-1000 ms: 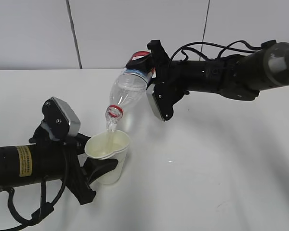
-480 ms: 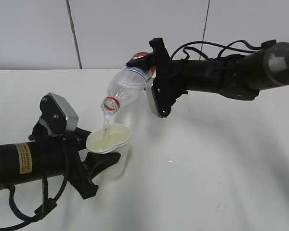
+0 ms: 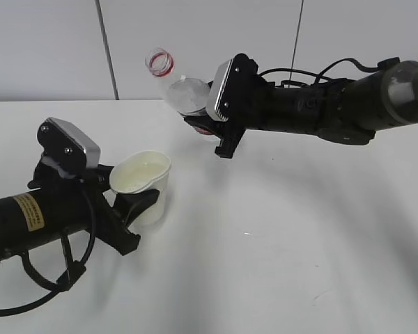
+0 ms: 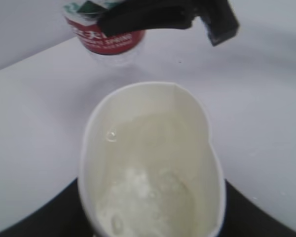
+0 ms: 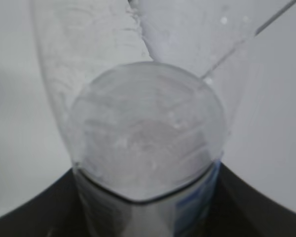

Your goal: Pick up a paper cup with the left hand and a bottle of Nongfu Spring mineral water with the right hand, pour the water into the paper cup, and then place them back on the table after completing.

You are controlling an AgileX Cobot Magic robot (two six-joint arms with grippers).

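Above the big plain white table [image 3: 285, 264], on the left side, a round white paper cup [image 3: 142, 182] pinched by the left black two-finger pincer [image 3: 129, 209], with a grey block [image 3: 68, 145] at the wrist and a yellow label [image 3: 29, 211] on the black arm. Cup upright and squeezed a little out of round, held up off the table, with a shadow under it. Inside the cup [image 4: 153, 168], seen from the left wrist, clear water with small bubbles near the bottom, well below the rim. Higher up and to the right of the cup, a clear plastic water bottle [image 3: 180, 87] with a red ring at its open neck [image 3: 159, 62], pinched around its lower body by the right black two-finger pincer [image 3: 207, 120]. Neck tipped up and to the left, clear of the cup, not over it. Red label of the bottle [image 4: 108, 38] showing at the top of the left wrist view, with a black finger [image 4: 172, 15] across it. Loose black cables [image 3: 320, 69] and a grey round joint [image 3: 404, 90] along the right arm. From the right wrist, the see-through bottle [image 5: 148, 138] filling the view, gripped on both sides by the dark pincer. Behind it all, a pale grey wall [image 3: 49, 49].
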